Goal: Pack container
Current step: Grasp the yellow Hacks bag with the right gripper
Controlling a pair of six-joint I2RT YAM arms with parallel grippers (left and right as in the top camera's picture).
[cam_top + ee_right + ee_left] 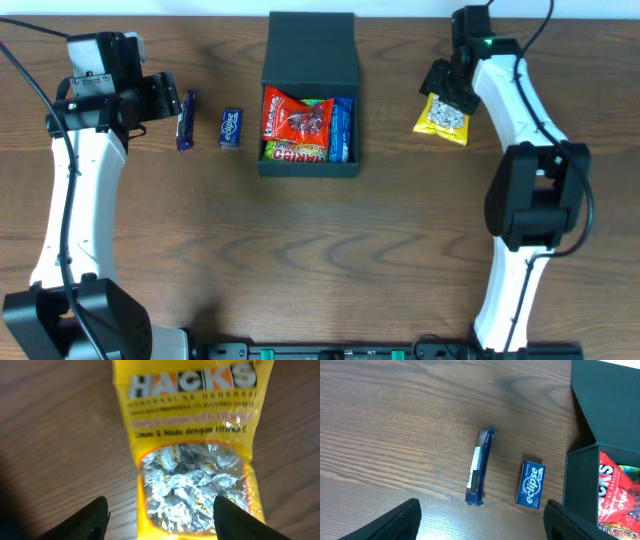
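Now, around the container [308, 168]: a dark blue bar [186, 120] and an Eclipse mint tin [231, 128] lie on the table [300, 260] on the left arm's side, near each other but apart; a yellow Hacks bag [443, 118] lies on the right arm's side.
Container place: middle of the table towards the far edge, lid folded back, with a red snack pack [297, 125] and a blue pack [342, 128] inside.
Left gripper [168, 98]: just beside the bar, jaws wide apart, holding nothing.
Right gripper [447, 85]: over the bag's upper part, jaws apart, one finger at each side.
Hidden: the red pack covers part of the blue pack; the right gripper covers the bag's top from above.
Unclear: whether the right fingers touch the bag.
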